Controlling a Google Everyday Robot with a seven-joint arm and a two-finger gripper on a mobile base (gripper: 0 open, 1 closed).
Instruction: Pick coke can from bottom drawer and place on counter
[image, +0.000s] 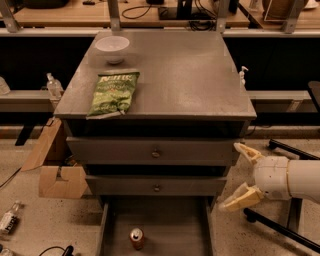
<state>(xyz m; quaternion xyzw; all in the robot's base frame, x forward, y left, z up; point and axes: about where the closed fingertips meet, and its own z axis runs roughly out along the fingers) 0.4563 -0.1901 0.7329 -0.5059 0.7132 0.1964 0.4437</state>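
The coke can (137, 238) stands upright on the floor of the open bottom drawer (175, 225), left of its middle, near the bottom edge of the view. The grey counter (185, 70) tops the drawer unit. My gripper (241, 175) is at the right of the unit, level with the lower drawer front, its two cream fingers spread wide and empty. It is to the right of and above the can, well apart from it.
A green crisp bag (114, 93) and a white bowl (112, 48) lie on the counter's left side. Two closed drawer fronts with knobs (156, 152) sit above the open drawer. A cardboard box (57, 172) and bottles are on the floor at left. A black stand leg (280, 227) is at right.
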